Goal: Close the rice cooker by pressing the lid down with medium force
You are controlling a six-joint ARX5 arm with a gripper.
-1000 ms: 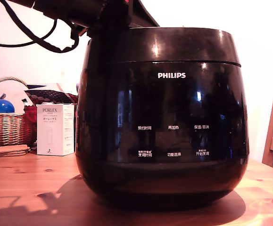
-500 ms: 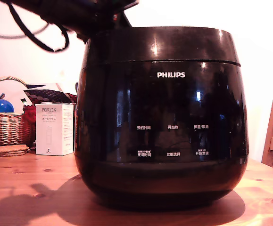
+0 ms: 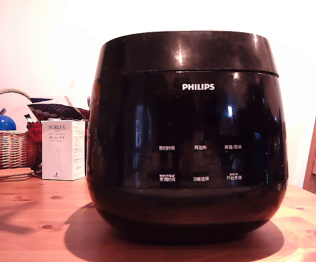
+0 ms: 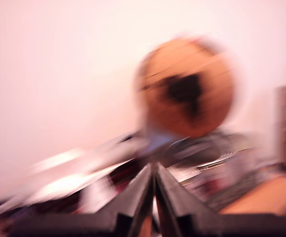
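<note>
We see the rice cooker [image 3: 186,136] on the worktop [image 3: 32,218], lid [image 3: 188,52] down (seam level); the pincer [image 4: 155,173] is clenched, empty.

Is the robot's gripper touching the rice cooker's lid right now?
Apart. The exterior view shows the lid with nothing above or on it. The blurred wrist view shows the gripper pointing at a wall, fingertips nearly together, holding nothing.

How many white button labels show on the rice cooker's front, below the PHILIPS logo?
6, in two rows of three on the rice cooker: upper row at the exterior view's left, middle and right, lower row directly beneath. None look hidden from this side.
</note>
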